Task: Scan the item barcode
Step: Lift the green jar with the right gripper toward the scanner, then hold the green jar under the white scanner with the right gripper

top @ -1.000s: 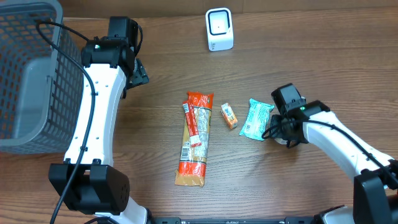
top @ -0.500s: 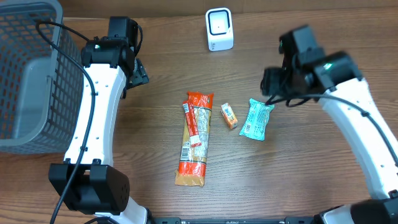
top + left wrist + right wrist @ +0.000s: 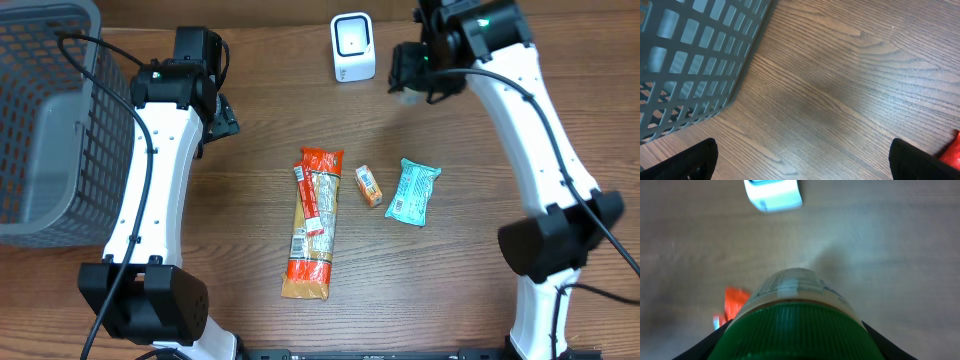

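The wood-grain bench (image 3: 250, 250) carries a long crinkled orange packet (image 3: 313, 222), a small carton (image 3: 369, 186) and a teal pouch (image 3: 414, 191) at centre. A grey mesh basket (image 3: 45, 120) sits at nine o'clock. The right wrist view shows the bottle (image 3: 790, 287), with its ribbed green cap and pale printed label. The right pincer (image 3: 408, 78) is clenched on it, at three o'clock of the white rounded scanner (image 3: 353, 47). The left pincer (image 3: 807, 162) gapes wide, grasping nothing.
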